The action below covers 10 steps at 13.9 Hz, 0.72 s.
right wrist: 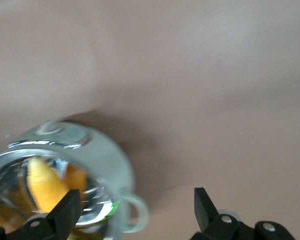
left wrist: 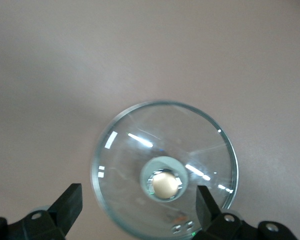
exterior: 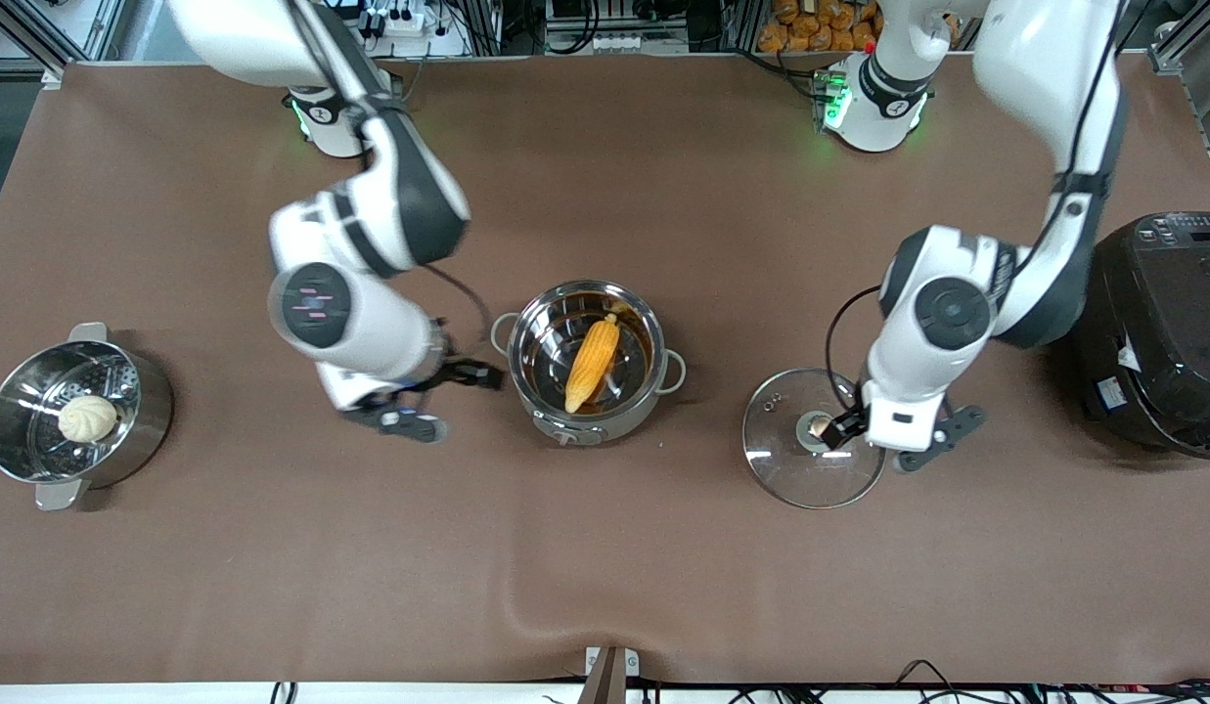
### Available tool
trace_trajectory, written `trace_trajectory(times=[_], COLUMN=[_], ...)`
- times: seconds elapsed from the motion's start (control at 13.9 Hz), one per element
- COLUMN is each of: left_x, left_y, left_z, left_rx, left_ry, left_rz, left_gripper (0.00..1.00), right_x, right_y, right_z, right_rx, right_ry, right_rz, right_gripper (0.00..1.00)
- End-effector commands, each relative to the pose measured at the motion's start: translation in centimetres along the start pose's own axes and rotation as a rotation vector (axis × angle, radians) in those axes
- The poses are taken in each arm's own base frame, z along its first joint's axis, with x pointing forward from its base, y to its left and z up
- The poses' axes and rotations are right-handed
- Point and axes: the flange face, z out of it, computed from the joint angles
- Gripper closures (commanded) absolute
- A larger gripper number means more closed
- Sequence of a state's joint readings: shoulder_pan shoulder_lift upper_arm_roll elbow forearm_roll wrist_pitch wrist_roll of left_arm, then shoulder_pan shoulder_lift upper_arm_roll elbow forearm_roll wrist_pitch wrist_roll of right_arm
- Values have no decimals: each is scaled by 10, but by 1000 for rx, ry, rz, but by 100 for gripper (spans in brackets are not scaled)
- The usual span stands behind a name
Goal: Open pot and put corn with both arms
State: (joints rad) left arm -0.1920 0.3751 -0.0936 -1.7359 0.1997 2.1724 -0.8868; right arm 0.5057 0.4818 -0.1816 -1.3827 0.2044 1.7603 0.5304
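Note:
The steel pot stands open in the middle of the table with the yellow corn lying inside it. Its glass lid lies knob-up on the table beside the pot, toward the left arm's end. My left gripper is open over the lid. In the left wrist view my left gripper is spread wide of the lid's knob without touching it. My right gripper is open and empty beside the pot. The right wrist view shows this gripper, the pot and the corn.
A steel steamer pot with a white bun stands at the right arm's end of the table. A large black rice cooker stands at the left arm's end, close to the left arm.

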Motion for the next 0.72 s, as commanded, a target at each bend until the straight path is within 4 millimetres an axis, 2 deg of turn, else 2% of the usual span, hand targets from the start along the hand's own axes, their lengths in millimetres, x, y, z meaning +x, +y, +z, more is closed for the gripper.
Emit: trace_trajectory(times=[0.0, 0.07, 0.22, 0.43, 0.5, 0.58, 0.65], left_x=[-2, 4, 4, 3, 5, 5, 4], left_y=[-34, -46, -60, -77, -89, -101, -108], left_z=[-69, -92, -125, -171, -184, -200, -210], left_rx=[30, 23, 34, 43, 47, 32, 19], left_ry=[28, 36, 26, -24, -41, -56, -74], left_rz=[110, 126, 172, 274, 307, 348, 404], left_gripper=[0, 0, 0, 0, 0, 0, 0], right_x=[18, 25, 34, 29, 24, 24, 22], right_y=[82, 111, 168, 221, 232, 251, 264], right_z=[-42, -57, -92, -141, -152, -158, -164], right_rx=[-8, 1, -1, -60, -65, -73, -70], right_ry=[-23, -22, 19, 108, 114, 111, 109], right_rz=[-98, -131, -131, -105, -166, -204, -199], right_gripper=[0, 0, 0, 0, 0, 0, 0])
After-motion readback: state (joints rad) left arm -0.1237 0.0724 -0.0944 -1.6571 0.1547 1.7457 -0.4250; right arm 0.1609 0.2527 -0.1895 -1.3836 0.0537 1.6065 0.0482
